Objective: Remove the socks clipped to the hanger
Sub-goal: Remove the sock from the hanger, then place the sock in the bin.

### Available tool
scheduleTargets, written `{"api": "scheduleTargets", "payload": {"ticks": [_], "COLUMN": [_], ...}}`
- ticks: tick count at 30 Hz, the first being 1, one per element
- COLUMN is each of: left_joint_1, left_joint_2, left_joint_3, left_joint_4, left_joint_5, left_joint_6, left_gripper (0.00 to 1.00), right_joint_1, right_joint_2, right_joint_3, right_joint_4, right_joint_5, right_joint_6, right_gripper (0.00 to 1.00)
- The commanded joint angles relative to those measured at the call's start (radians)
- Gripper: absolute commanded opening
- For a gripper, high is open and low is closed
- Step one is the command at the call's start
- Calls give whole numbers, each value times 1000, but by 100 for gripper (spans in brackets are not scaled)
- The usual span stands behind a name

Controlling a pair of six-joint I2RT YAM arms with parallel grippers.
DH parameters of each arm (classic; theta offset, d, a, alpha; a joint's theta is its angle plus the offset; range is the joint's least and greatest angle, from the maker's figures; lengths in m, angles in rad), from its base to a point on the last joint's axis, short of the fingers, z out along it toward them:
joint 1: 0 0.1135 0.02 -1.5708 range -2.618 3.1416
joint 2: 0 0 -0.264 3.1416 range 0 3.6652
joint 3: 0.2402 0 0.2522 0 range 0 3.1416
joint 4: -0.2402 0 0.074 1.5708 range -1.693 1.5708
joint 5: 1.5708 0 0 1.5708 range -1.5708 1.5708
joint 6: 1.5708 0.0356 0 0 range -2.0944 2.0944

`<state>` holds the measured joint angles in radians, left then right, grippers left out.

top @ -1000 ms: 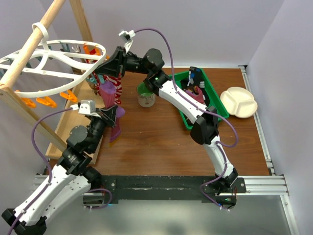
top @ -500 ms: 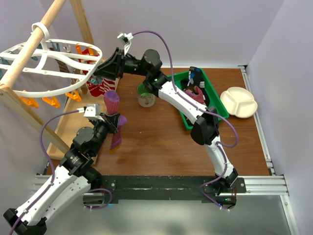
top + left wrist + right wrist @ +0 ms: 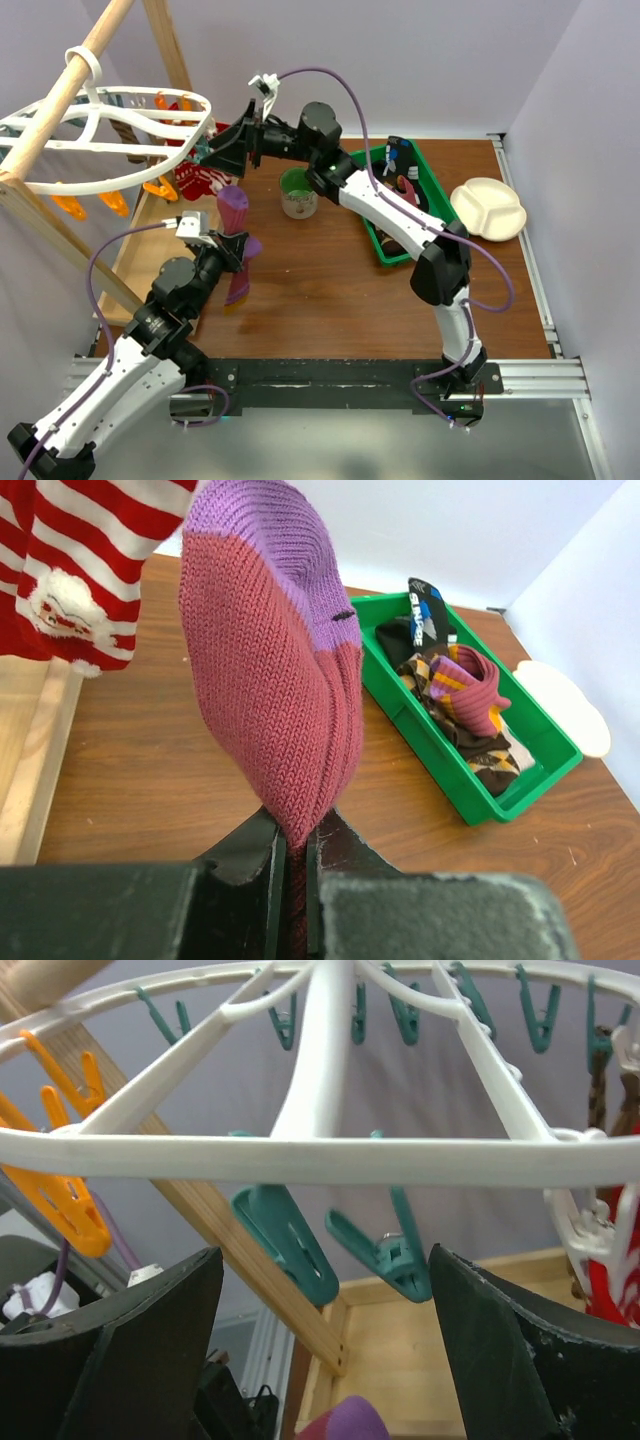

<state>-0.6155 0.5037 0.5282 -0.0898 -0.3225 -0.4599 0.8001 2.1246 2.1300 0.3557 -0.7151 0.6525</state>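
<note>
My left gripper [image 3: 232, 250] [image 3: 295, 835] is shut on a maroon sock with a purple toe [image 3: 233, 208] [image 3: 270, 680]. This sock hangs free of the white hanger [image 3: 100, 130] [image 3: 320, 1155], over the table. A red-and-white striped sock [image 3: 205, 182] [image 3: 70, 570] is still clipped at the hanger's far-right edge. My right gripper [image 3: 207, 150] [image 3: 325, 1300] is open just below the hanger's rim. Two teal clips [image 3: 285, 1230] dangle between its fingers, and neither finger touches them. The purple toe [image 3: 345, 1422] shows at the bottom of the right wrist view.
The hanger hangs from a wooden pole frame [image 3: 60, 240] on a pale wooden base [image 3: 150, 250]. A green bin [image 3: 437, 205] [image 3: 450, 790] holds several socks. A green-rimmed cup [image 3: 298, 193] stands mid-table and a white divided plate [image 3: 488, 208] lies at the right.
My right gripper went from shut to open at the hanger's edge. The maroon sock came off its clip and my left gripper drew it down and away. The hanger swung.
</note>
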Motion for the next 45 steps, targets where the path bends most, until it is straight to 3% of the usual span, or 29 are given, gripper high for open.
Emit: {"api": "scheduleTargets", "payload": {"ticks": [1, 3, 4, 10, 15, 19, 25, 29, 37, 45], "left_joint_1": [2, 3, 3, -3, -102, -248, -273, -277, -285, -277], "left_joint_2": [15, 21, 22, 82, 206, 341, 626, 837, 1214, 1465], "left_joint_3": [36, 36, 38, 44, 70, 124, 278, 421, 761, 992], "left_joint_4": [74, 116, 125, 214, 311, 431, 611, 723, 803, 866], "left_joint_5": [74, 112, 123, 203, 148, 31, 78, 141, 264, 318], "left_joint_6": [36, 50, 52, 56, 61, 104, 76, 46, 12, 10], "left_gripper": [0, 0, 0, 0, 0, 0, 0, 0, 0, 0], "right_joint_1": [-10, -19, -22, -39, -38, -39, -38, -38, -39, -38], "right_joint_2": [-139, -172, -189, -383, -586, -725, -908, -1040, -1278, -1283], "right_joint_3": [-119, -159, -203, -425, -568, -651, -716, -745, -841, -838], "right_joint_4": [-55, -93, -104, -208, -302, -385, -504, -586, -540, -566], "right_joint_5": [98, 158, 179, 477, 759, 979, 1071, 1276, 1332, 1310], "right_joint_6": [-97, -122, -131, -212, -234, -223, -231, -244, -309, -306], "right_gripper": [90, 91, 97, 99, 98, 99, 98, 99, 98, 98]}}
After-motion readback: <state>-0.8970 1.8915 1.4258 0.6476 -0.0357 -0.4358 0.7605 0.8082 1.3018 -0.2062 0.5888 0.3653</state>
